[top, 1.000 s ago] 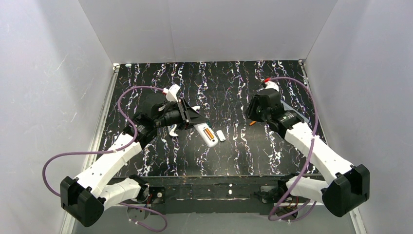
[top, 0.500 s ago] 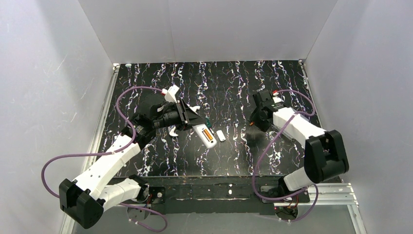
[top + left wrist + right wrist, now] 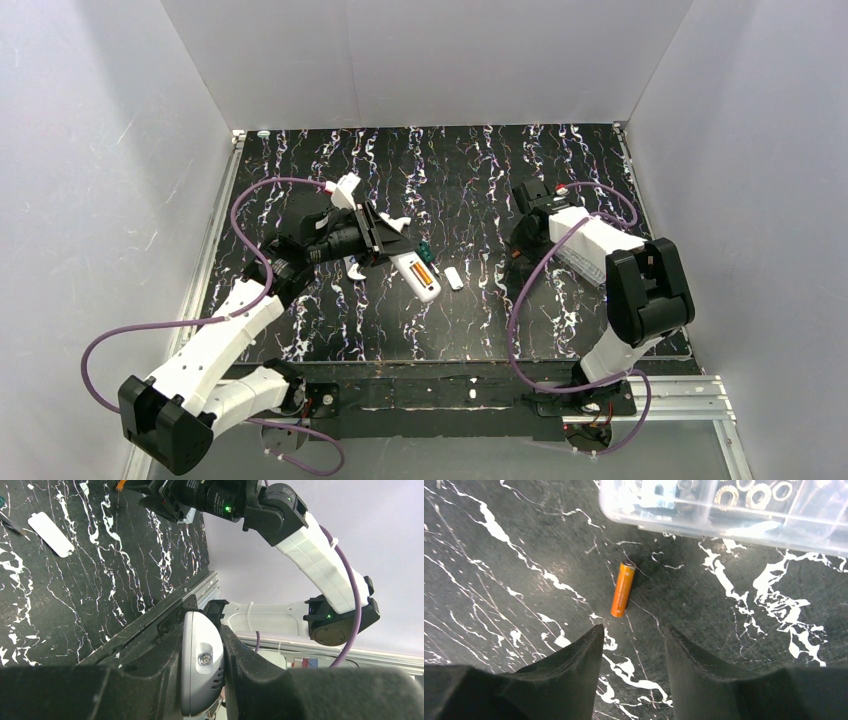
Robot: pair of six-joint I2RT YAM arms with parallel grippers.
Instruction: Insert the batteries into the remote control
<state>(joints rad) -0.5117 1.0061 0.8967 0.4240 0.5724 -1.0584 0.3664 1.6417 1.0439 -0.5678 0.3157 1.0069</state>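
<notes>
Lab booth: white walls (image 3: 440, 60), marbled table (image 3: 330, 325)

smooth orange battery (image 3: 623, 589), clear plastic box (image 3: 724, 515), matt tabletop (image 3: 499, 535)

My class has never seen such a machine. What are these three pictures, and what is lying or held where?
Two robot arms stand at a black marbled table. The wide picture looks down from above; the other two come from a camera on each wrist. The left hand is shut on the white remote control, an orange battery showing in its back. The right hand is open and empty, pointing at a second battery lying near a clear parts box. A small white cover lies loose near the remote.
</notes>
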